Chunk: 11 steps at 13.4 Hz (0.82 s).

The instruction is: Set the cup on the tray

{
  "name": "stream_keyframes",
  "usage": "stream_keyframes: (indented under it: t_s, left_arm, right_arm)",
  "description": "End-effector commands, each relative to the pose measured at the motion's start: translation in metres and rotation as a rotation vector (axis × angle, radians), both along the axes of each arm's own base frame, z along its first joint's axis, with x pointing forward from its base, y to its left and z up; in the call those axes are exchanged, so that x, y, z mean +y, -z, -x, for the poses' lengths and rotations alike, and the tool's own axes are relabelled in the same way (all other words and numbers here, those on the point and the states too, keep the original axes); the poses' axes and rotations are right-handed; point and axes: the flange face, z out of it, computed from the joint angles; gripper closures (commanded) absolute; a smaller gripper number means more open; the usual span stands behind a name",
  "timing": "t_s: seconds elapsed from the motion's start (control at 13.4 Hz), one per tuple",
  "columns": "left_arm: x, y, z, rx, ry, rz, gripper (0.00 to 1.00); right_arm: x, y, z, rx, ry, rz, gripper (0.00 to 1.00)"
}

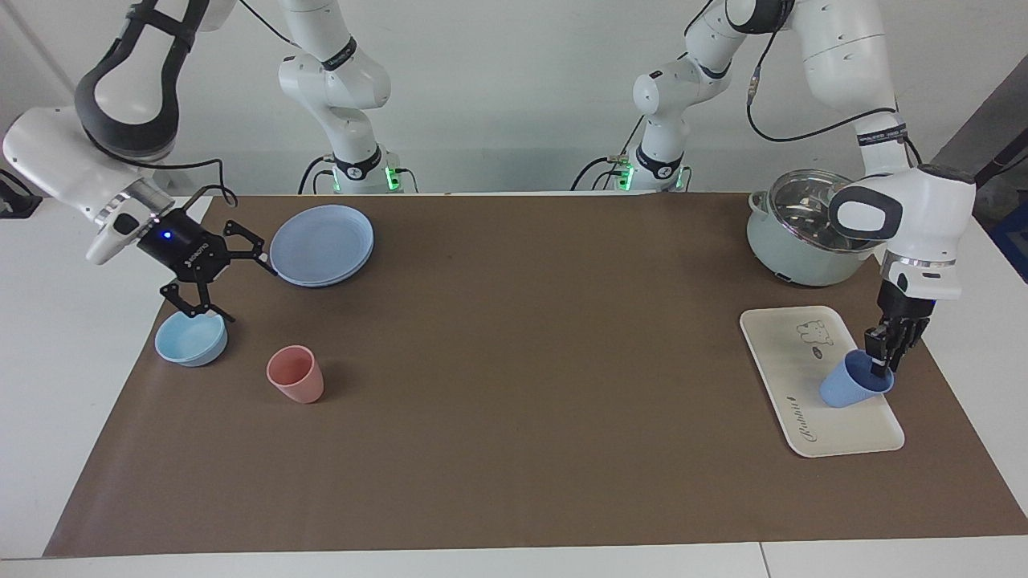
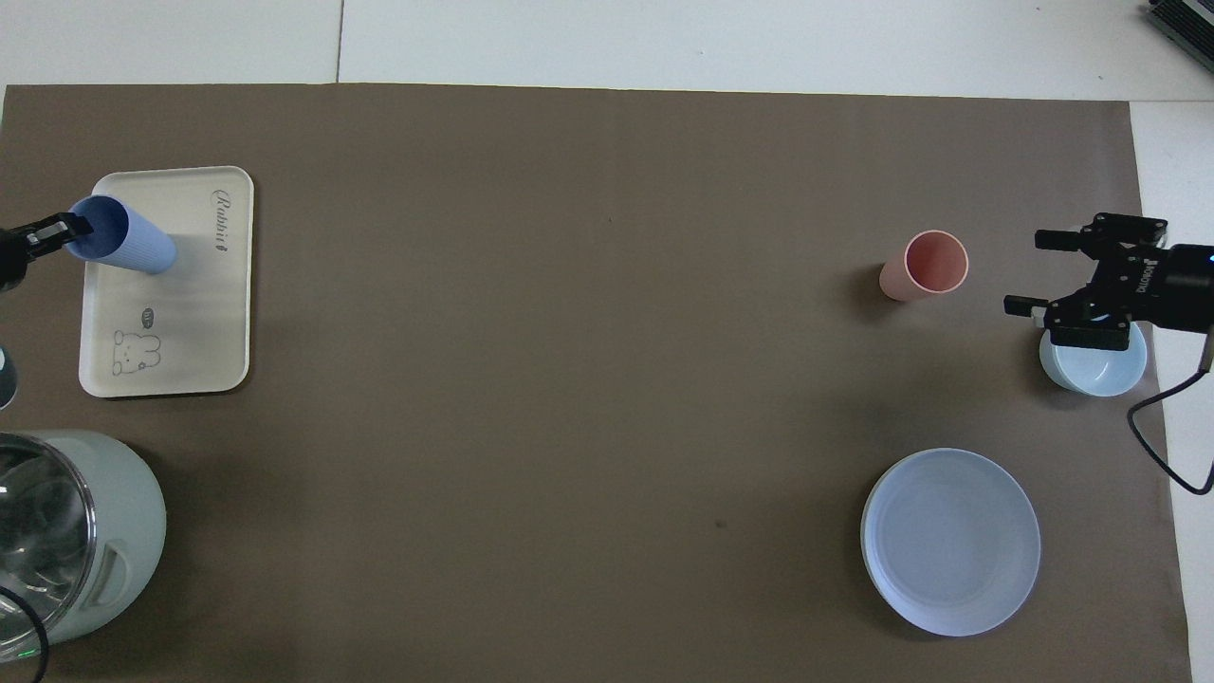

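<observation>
The periwinkle-blue cup (image 1: 850, 387) is over the cream-white tray (image 1: 791, 361) at the left arm's end of the table. Its base is down at the tray's surface; I cannot tell if it touches. My left gripper (image 1: 881, 371) is opening at the cup's rim, one finger inside the cup. The overhead view shows the same: the left gripper (image 2: 74, 228) on the rim of the cup (image 2: 137, 245), above the tray (image 2: 190, 313). My right gripper (image 1: 250, 295) is open and empty, over the light-blue bowl (image 1: 191, 339); it also shows in the overhead view (image 2: 1024, 270).
A salmon-pink tumbler (image 1: 295, 374) stands beside the bowl, toward the table's middle. A round blue plate (image 1: 321, 245) lies nearer to the robots. A pale-green pot (image 1: 799, 229) with a steel interior stands nearer to the robots than the tray.
</observation>
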Motion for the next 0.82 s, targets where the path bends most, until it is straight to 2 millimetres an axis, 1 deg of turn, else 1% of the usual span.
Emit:
stream_keyframes:
  t_s: [0.0,0.15,0.3,0.37,0.52,0.6,0.67,0.75]
  left_arm:
    - [0.001,-0.008,-0.009,-0.028,0.002,0.001,0.46]
    - [0.001,-0.014,-0.012,-0.037,0.003,0.000,0.35]
    - [0.000,-0.020,-0.014,-0.037,0.007,0.003,0.29]
    - [-0.001,-0.027,-0.018,-0.027,0.015,0.015,0.25]
    - [-0.005,-0.051,-0.027,0.034,0.046,0.064,0.25]
    - [-0.006,-0.066,-0.031,0.061,0.058,0.088,0.25]
    - [-0.010,-0.085,-0.035,0.078,0.051,0.116,0.25]
    - [-0.016,-0.103,-0.039,0.100,0.044,0.148,0.25]
  right_arm:
    - [0.036,-0.012,-0.001,0.092,0.062,0.190,0.00]
    - [0.070,-0.013,-0.005,0.147,0.114,0.325,0.00]
    - [0.102,-0.013,-0.005,0.207,0.228,0.449,0.00]
    - [0.123,-0.016,-0.003,0.234,0.308,0.479,0.00]
    - [0.163,-0.015,0.004,0.307,0.507,0.497,0.00]
    - [0.178,-0.020,0.008,0.334,0.606,0.498,0.00]
    - [0.186,-0.031,0.009,0.365,0.716,0.477,0.00]
    - [0.183,-0.048,0.008,0.388,0.801,0.455,0.00]
